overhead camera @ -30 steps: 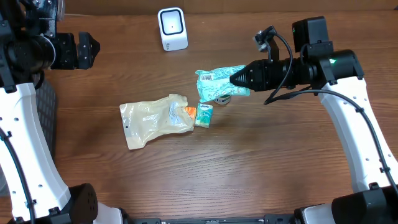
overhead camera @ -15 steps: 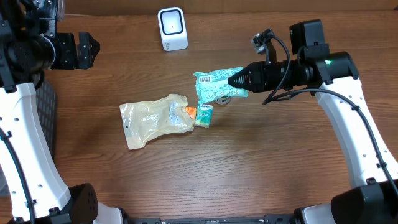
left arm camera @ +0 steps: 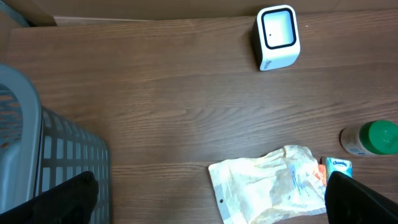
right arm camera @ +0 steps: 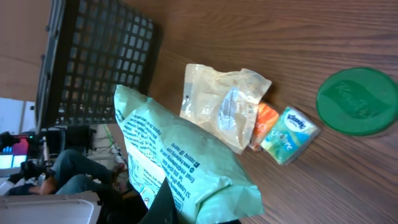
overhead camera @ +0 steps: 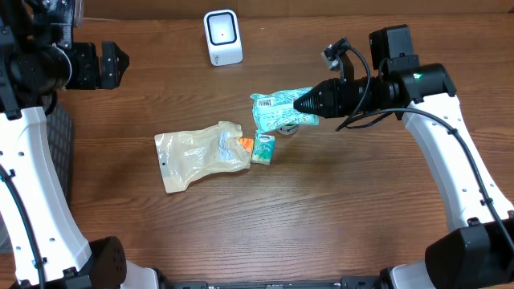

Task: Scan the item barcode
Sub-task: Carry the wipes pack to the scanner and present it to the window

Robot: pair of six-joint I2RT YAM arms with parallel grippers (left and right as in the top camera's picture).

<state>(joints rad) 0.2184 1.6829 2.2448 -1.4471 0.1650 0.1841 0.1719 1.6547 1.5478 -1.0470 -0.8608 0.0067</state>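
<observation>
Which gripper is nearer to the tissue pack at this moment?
Right. The right gripper, shut on the green bag, is close by the tissue pack; the left gripper, open, is far off near the basket.

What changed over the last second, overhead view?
The right gripper, shut on the green packet, carried it slightly left, lowering it a little. Nothing was grasped or released. The left gripper stayed open and parked; the cream bag and tissue pack did not move.
</observation>
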